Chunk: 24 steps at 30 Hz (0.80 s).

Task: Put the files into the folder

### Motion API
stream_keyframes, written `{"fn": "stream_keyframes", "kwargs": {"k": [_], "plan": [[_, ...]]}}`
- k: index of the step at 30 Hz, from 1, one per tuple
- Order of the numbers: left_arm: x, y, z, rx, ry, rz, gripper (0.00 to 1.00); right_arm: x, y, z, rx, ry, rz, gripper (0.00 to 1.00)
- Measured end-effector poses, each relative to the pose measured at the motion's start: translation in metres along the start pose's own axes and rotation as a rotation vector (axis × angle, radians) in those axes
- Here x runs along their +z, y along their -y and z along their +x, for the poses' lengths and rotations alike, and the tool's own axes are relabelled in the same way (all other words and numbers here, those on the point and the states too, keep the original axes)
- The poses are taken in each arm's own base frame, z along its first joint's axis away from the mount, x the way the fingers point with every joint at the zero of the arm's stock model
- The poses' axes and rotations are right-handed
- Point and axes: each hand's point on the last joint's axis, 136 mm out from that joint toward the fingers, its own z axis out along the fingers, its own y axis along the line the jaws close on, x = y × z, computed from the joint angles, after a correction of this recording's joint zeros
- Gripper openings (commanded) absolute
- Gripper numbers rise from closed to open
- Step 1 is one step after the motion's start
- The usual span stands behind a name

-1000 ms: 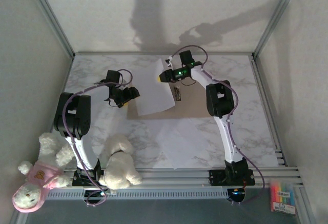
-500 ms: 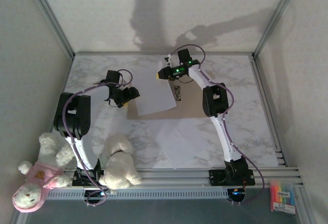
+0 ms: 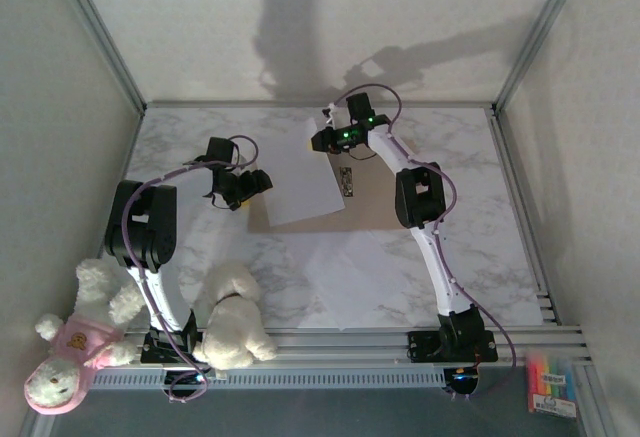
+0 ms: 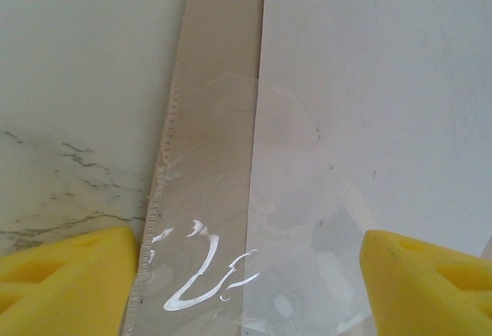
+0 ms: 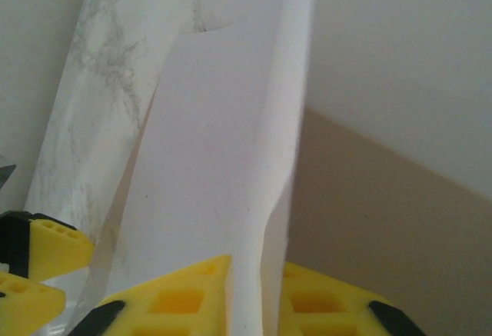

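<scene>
Because the right gripper (image 5: 246, 274) has its jaws closing on just the far end of one floppy file (image 3: 305, 182), the sheet could buckle or slip free and slide off the folder (image 3: 375, 202), which lies flat mid-worktop (image 3: 190, 147), nearer the far edge. The left gripper (image 4: 246, 267), fingers wide apart and holding nothing, hovers at the folder's left edge and might snag it. Count: one folder, one file being gripped, and loose files (image 3: 365, 277) toward the front edge, at least one, their number unclear against the marble
</scene>
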Motion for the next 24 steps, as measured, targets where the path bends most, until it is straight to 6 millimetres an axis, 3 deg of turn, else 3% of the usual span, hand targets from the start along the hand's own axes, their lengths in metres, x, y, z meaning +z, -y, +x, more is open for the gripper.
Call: {"fn": "stream_keyframes", "kwargs": {"k": [4, 14, 24], "plan": [[0.0, 0.0, 0.0, 0.001, 0.002, 0.001, 0.77, 0.0, 0.002, -0.001, -0.005, 0.003, 0.012, 0.05], [0.0, 0.0, 0.0, 0.003, 0.006, 0.004, 0.77, -0.001, 0.006, -0.005, -0.015, 0.025, 0.044, 0.01], [-0.001, 0.0, 0.0, 0.006, 0.011, 0.008, 0.77, -0.03, -0.017, -0.019, -0.023, 0.099, 0.091, 0.01]]}}
